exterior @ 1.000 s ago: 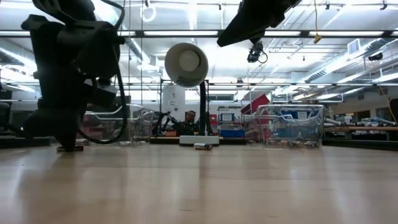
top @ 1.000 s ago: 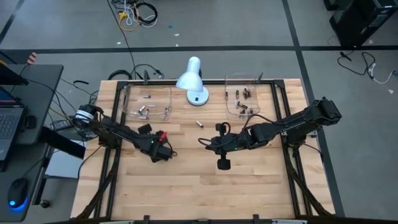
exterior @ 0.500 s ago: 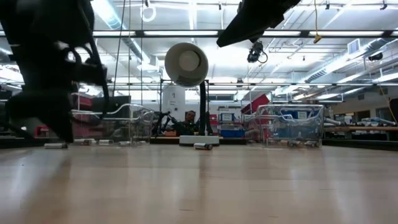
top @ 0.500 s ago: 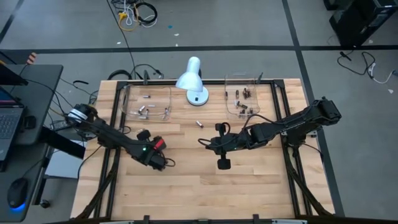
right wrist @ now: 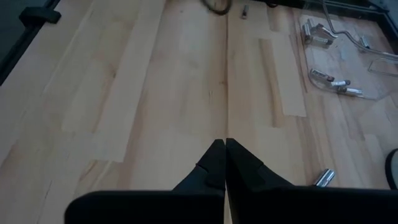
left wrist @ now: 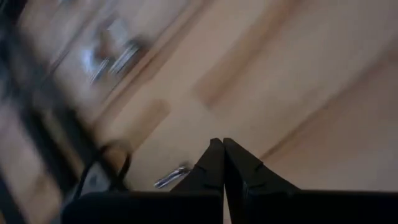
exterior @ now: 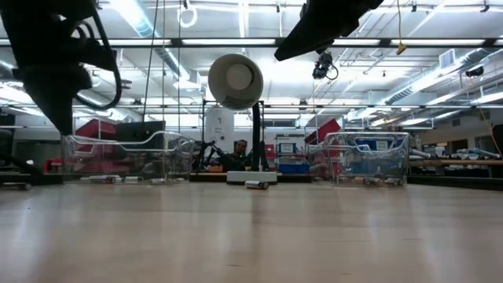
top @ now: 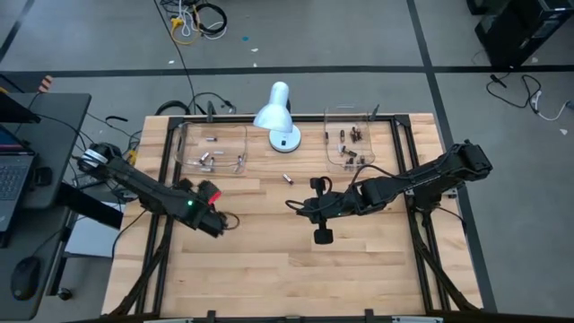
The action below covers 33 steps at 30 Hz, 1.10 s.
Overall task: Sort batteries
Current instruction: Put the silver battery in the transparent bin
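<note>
One loose battery (top: 288, 178) is lying on the bare wood just below the white desk lamp (top: 277, 115), upper middle of the high view; in the low view it is sitting (exterior: 256, 185) in front of the lamp's base. Most of the other batteries are resting in two clear trays: the left tray (top: 213, 148) with silvery ones, the right tray (top: 350, 144) with mostly darker ones.

I'm judging that little cylinder to be light, rigid and smooth, so it is likely to roll on the flat top or squirt out of a loose pinch. Taking it across the middle of its barrel, fingers square to its length, looks the safest hold.

The left gripper (top: 218, 224) is hanging at centre left of the high view, pinched tight with nothing visibly between its fingers. The right gripper (top: 321, 235) is hovering near the middle, also closed and empty.

The table (top: 269, 269) is pale wooden planking, level and hard, framed by black rails. Around it I'm seeing grey floor with cables, a desk with a laptop at far left, and bright ceiling lights beyond.
</note>
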Each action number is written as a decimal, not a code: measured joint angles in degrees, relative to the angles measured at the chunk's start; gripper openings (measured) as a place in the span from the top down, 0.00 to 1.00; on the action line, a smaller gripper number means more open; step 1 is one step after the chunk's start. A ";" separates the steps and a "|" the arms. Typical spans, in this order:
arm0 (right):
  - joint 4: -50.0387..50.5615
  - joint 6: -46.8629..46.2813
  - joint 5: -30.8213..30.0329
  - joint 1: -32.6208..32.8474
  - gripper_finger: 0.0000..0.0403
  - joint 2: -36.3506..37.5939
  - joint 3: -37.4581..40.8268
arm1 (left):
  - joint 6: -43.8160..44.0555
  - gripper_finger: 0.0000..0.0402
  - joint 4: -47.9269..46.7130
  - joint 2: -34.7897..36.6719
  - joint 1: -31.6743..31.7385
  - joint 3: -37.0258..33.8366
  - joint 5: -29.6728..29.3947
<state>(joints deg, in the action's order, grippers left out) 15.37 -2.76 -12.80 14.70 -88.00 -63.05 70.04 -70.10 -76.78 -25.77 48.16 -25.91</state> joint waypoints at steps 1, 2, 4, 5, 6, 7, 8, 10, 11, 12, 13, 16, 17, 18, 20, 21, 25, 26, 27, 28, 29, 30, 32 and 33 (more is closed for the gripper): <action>0.08 0.00 0.00 -0.10 1.00 0.00 0.00 | 3.67 1.00 -2.49 0.49 0.50 0.55 0.93; 0.09 0.00 0.00 -0.18 1.00 0.00 0.00 | 7.27 1.00 -4.78 0.88 1.05 0.99 2.39; -0.62 0.01 0.00 -0.38 1.00 0.00 0.42 | 11.47 1.00 -9.03 1.44 2.29 1.16 7.61; -1.13 0.16 0.01 -0.55 1.00 0.00 0.92 | 11.66 1.00 -10.08 1.54 2.80 1.16 10.58; -1.73 0.35 0.03 -0.76 1.00 0.00 1.60 | 11.52 1.00 -10.12 1.51 2.98 1.07 13.33; -2.76 0.67 0.14 -1.04 1.00 0.00 2.55 | 10.91 1.00 -9.86 1.45 2.98 0.81 15.48; -4.14 0.93 0.64 -1.36 1.00 0.00 3.64 | 9.42 0.99 -9.32 1.45 3.00 0.32 17.52; -6.91 0.76 2.01 -2.01 1.00 0.00 6.02 | 4.88 0.98 -5.48 1.47 2.62 -0.28 22.24; -8.46 0.06 3.00 -2.32 1.00 0.00 7.51 | 1.89 0.97 -2.81 1.45 2.09 -0.50 24.03; -10.02 -0.43 4.07 -2.62 1.00 0.00 8.83 | -1.50 0.95 -1.02 1.39 1.40 -0.57 25.25; -11.65 -1.02 5.21 -2.91 1.00 -0.04 10.05 | -4.95 0.94 0.17 1.40 0.37 -0.57 25.71; -17.49 -2.74 8.41 -3.28 1.00 -0.05 13.15 | -11.57 0.89 0.95 1.42 -2.63 -0.57 25.82; -19.21 -3.32 9.27 -3.28 1.00 -0.05 13.90 | -12.36 0.87 -0.18 1.40 -3.47 -0.58 25.85; -21.14 -3.84 9.98 -3.28 1.00 -0.05 14.57 | -12.43 0.85 -1.37 1.41 -4.21 -0.59 26.22; -24.19 -4.88 10.93 -3.28 1.00 -0.05 15.39 | -10.97 0.80 -3.38 1.43 -5.37 -0.59 28.41; -25.53 -5.20 11.15 -3.07 1.00 -0.05 15.60 | -10.05 0.77 -3.79 1.42 -5.93 -0.61 29.51; -29.09 -5.64 11.19 -2.01 1.00 -0.05 15.82 | -9.05 0.66 -0.65 1.45 -9.18 -1.66 30.06; -30.02 -5.61 11.19 -1.71 1.00 -0.05 15.82 | -9.66 0.63 0.93 1.45 -10.52 -2.29 29.83; -31.05 -5.45 11.19 -1.47 1.00 -0.05 15.82 | -10.37 0.61 3.63 1.45 -12.03 -3.21 29.83; -31.81 -5.23 11.19 -1.16 1.00 -0.05 15.82 | -11.33 0.59 7.01 1.43 -13.53 -3.97 29.77; -32.35 -5.17 11.19 -0.91 1.00 -0.05 15.82 | -11.59 0.58 10.33 1.43 -15.14 -4.73 29.70; -32.83 -5.16 11.19 -0.70 1.00 -0.05 15.82 | -11.60 0.57 13.17 1.43 -16.71 -5.57 29.59; -33.17 -5.05 11.17 -0.28 1.00 -0.05 15.82 | -10.09 0.57 15.03 1.40 -19.71 -6.72 29.61; -33.27 -4.95 11.15 -0.13 1.00 -0.05 15.82 | -8.48 0.57 14.60 1.40 -21.06 -6.92 29.65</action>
<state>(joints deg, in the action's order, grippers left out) -17.90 -7.71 -1.65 14.56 -88.05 -47.22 61.55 -55.50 -75.37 -46.83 41.24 3.74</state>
